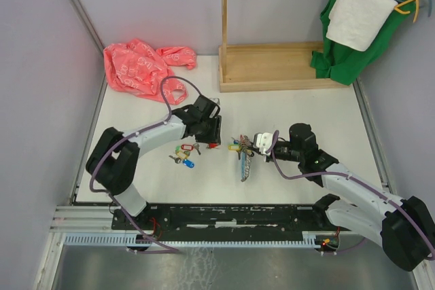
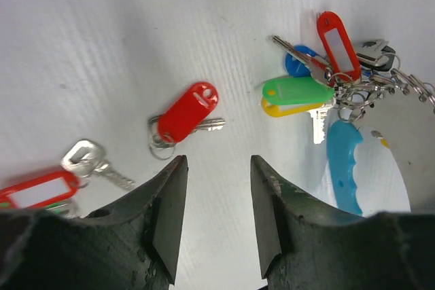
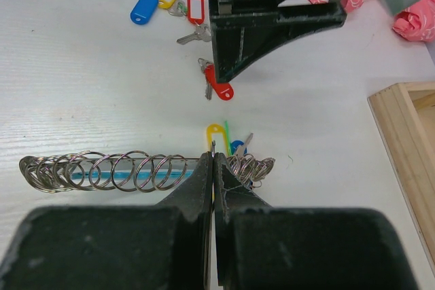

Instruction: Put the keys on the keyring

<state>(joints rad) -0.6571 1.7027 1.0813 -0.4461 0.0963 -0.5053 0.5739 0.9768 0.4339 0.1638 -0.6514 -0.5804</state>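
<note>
The keyring (image 1: 245, 162) lies at the table's middle, a wire loop strung with small split rings (image 3: 102, 171) and a light-blue sleeve (image 2: 343, 168). Tagged keys (image 2: 319, 79) in red, green, yellow and blue hang bunched at one end. My right gripper (image 3: 213, 154) is shut on the keyring's wire, whose thin end pokes up between the fingertips. A loose red-tagged key (image 2: 187, 112) lies flat just ahead of my left gripper (image 2: 217, 161). That gripper hovers open over it with nothing between the fingers. More loose keys (image 1: 183, 155) lie to the left.
A pink plastic bag (image 1: 139, 66) lies at the back left. A wooden stand (image 1: 272, 66) rises at the back centre, with green cloth and a white towel (image 1: 357, 15) on a hanger at the back right. A grey wall (image 1: 41, 86) borders the table's left side.
</note>
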